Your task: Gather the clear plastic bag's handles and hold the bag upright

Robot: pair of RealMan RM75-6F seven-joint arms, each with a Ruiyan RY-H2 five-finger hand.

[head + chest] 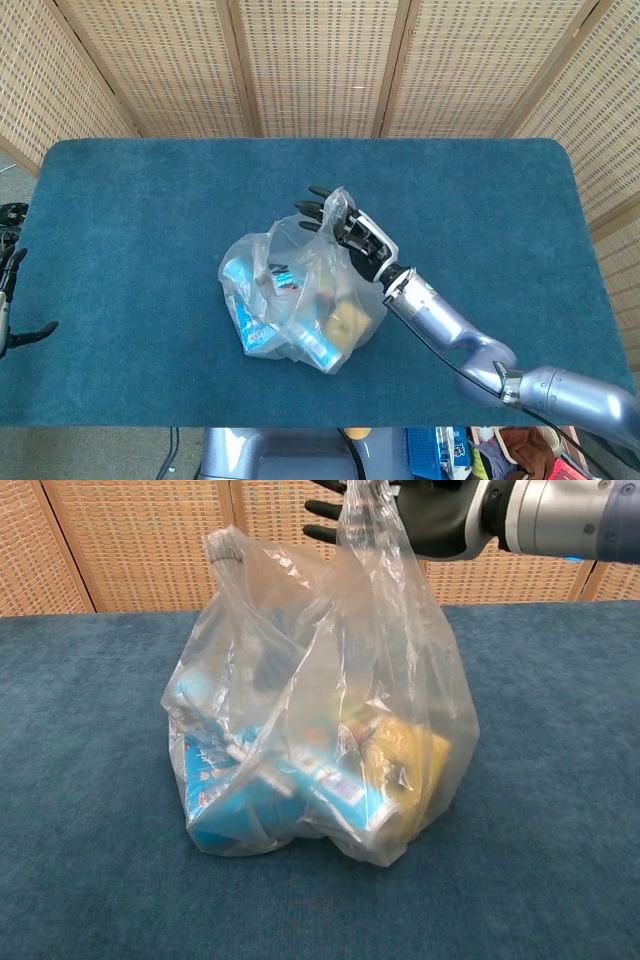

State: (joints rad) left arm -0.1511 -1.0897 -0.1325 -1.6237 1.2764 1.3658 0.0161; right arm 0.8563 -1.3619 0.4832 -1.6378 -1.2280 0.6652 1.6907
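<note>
A clear plastic bag (300,300) (320,730) stands in the middle of the blue table, filled with blue packets, a can and a yellow item. My right hand (345,228) (415,510) holds the bag's right handle (365,505) pulled up above the bag, with the other fingers stretched out to the left. The left handle (228,552) stands up loose, untouched. My left hand (12,300) hangs off the table's left edge with fingers apart, holding nothing.
The blue table (150,200) stretches wide around the bag. A woven screen (320,60) closes off the back.
</note>
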